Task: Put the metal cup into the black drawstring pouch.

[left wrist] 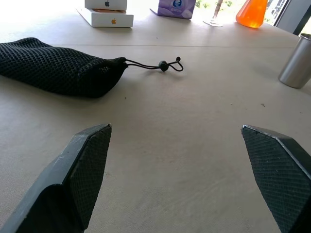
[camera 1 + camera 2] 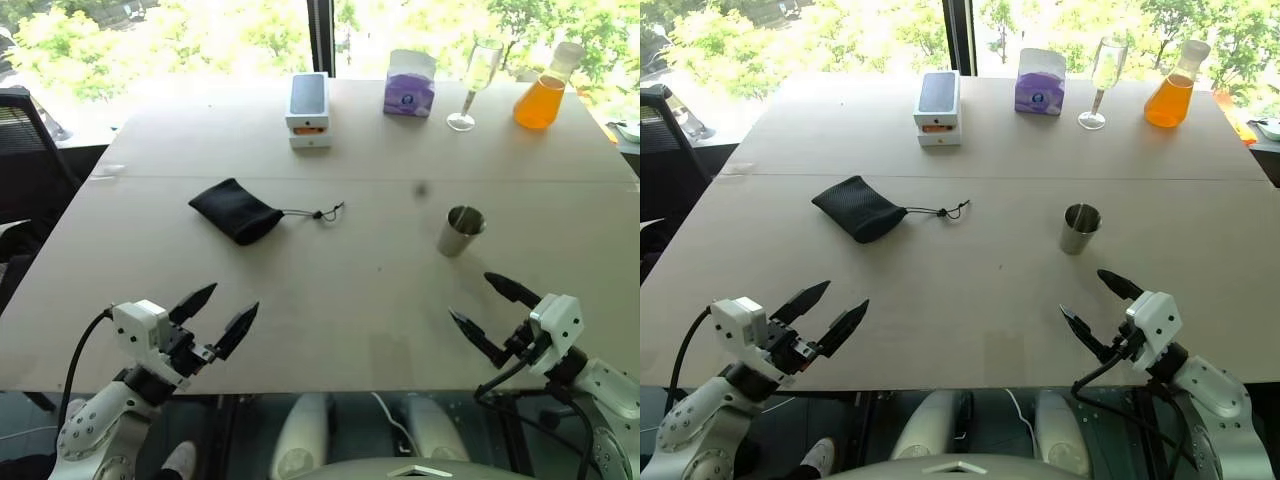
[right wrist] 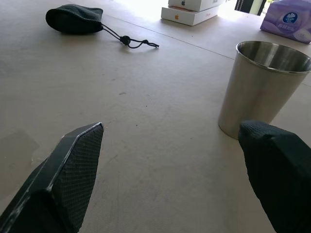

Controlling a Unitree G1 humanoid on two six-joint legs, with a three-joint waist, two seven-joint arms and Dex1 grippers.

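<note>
Nothing's grabbed yet, so I'd call this the very start. Left gripper and right gripper both hang spread and empty. The cup stands upright, well right of the pouch, cord toward it. Next: right gripper closes on the cup.

We saw bare tabletop between both grippers and the small silver steel cup and soft black drawstring pouch (well apart); the white boxes stood far behind.
</note>
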